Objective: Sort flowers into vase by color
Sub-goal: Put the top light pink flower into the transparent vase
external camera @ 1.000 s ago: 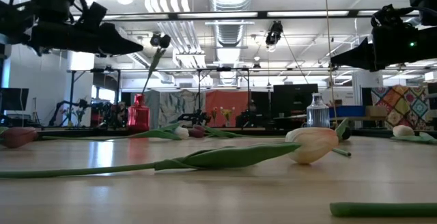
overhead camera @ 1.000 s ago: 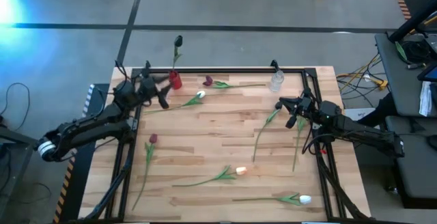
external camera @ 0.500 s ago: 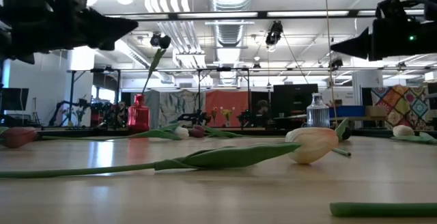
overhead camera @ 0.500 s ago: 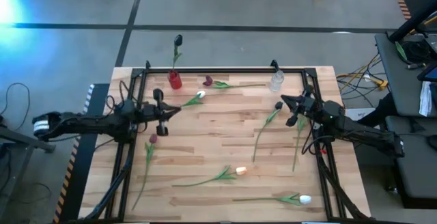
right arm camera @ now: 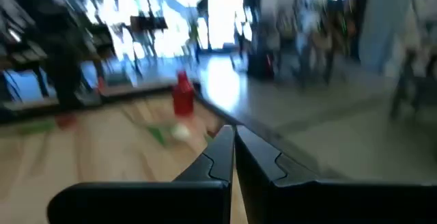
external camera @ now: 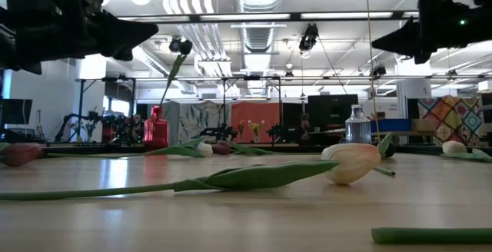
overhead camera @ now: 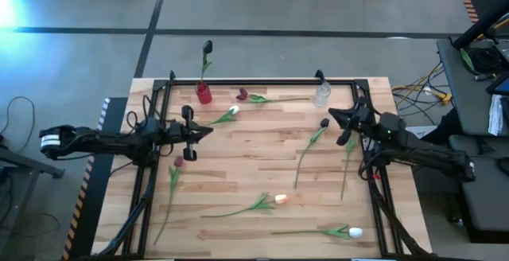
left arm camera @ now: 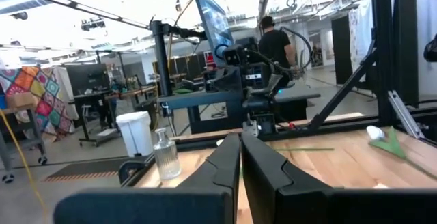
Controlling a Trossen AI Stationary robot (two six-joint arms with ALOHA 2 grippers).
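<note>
A red vase (overhead camera: 203,95) at the far left holds one dark flower (overhead camera: 207,50). A clear vase (overhead camera: 321,94) stands at the far right. Several flowers lie flat on the table: a maroon one (overhead camera: 241,95), white ones (overhead camera: 235,111) (overhead camera: 354,232), a dark one (overhead camera: 324,122), a maroon one (overhead camera: 177,162) and a peach one (overhead camera: 280,200). My left gripper (overhead camera: 208,130) hovers shut, left of centre, pointing right. My right gripper (overhead camera: 332,115) hovers shut beside the dark flower's head. Both are above the table in the low view.
A black frame (overhead camera: 262,81) runs along the table's far and side edges. A loose green stem (overhead camera: 347,161) lies at the right. The wood in the table's middle (overhead camera: 254,149) is bare. Desks and cables (overhead camera: 477,70) stand beyond the right edge.
My left gripper has drawn back from the red vase toward the near edge and turned to point right; its fingers, apart before, are now together. The dark flower stays in the red vase. My right gripper has risen a little.
</note>
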